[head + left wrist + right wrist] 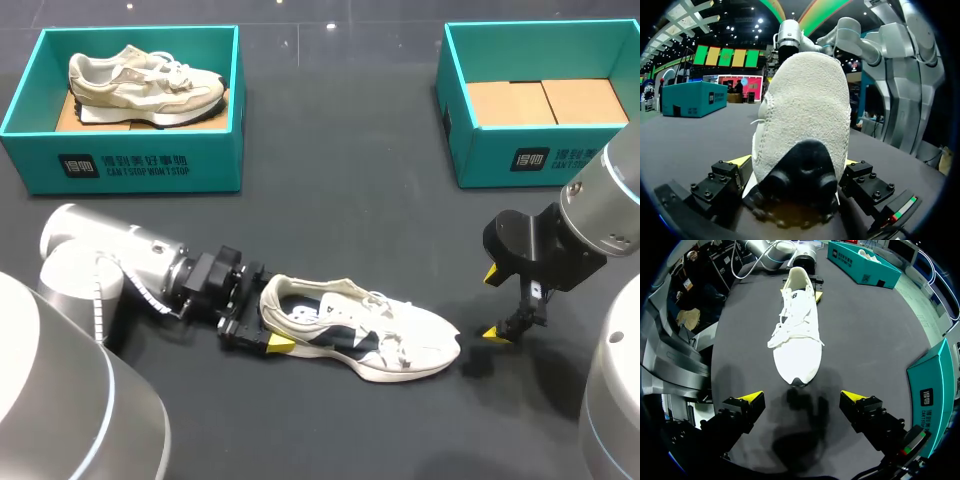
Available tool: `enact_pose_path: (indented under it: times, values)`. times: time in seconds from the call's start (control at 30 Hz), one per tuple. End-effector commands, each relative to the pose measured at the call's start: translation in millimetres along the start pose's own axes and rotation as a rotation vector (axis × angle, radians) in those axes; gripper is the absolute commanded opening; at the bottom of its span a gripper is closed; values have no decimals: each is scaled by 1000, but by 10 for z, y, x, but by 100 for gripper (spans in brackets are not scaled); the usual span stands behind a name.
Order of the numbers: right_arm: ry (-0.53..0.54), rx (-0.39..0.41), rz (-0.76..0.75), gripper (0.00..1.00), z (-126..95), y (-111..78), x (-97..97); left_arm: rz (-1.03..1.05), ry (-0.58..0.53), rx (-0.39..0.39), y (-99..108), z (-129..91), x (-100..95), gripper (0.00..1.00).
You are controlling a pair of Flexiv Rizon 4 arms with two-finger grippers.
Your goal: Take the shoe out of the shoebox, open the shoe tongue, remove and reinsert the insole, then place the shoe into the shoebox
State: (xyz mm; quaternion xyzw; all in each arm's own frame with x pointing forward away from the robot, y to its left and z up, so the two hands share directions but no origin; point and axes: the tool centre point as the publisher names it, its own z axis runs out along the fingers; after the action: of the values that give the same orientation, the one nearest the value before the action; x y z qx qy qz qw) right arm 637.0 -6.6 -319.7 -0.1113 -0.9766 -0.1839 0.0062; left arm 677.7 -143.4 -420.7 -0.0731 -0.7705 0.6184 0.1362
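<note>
Head view desk: A dark table [330, 210] is pictured with two teal boxes set along its far side. The left shoebox [150, 165] is occupied by a beige sneaker [145, 85]. Only a cardboard floor is seen in the right shoebox [540, 160].

Wrist views desk: And the white sneaker [370, 330]?

Head view desk: It is shown sole down on the near part of the table, outside both boxes. Its heel is turned to the left arm [110, 265] and its toe to the right arm [610, 200]. The laces are seen loose over the tongue.

Wrist views desk: From the left wrist, the heel is seen clamped in the left gripper [795, 165], with a yellow tip pressed against each side.

Head view desk: The right gripper [494, 303] is held just past the toe, apart from it and above the table.

Wrist views desk: From the right wrist, its fingers are shown spread wide over bare tabletop, with the toe lying ahead of them.
</note>
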Motion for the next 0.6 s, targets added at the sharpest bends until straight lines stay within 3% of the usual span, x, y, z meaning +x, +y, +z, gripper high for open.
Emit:
enact_pose_path:
  times: [0.03, 0.43, 0.47, 0.53, 0.57, 0.6]
  values:
    - [-2, -1, -1, 100, 2, -6, 13, 1, 10, 6, 19, 74, -7, 100]
    - [-2, -1, -1, 100, 2, -6, 13, 5, 20, 10, -4, 146, 38, 100]
    - [-2, -1, -1, 100, 2, -6, 13, 6, 20, 9, -5, 152, 40, 89]
    - [-2, -1, -1, 100, 2, -6, 13, 6, 18, 8, -5, 159, 43, 47]
    - [-2, -1, -1, 100, 2, -6, 13, 7, 18, 9, -4, 163, 46, 38]
    - [-2, -1, -1, 100, 2, -6, 13, 7, 17, 9, -4, 166, 49, 10]
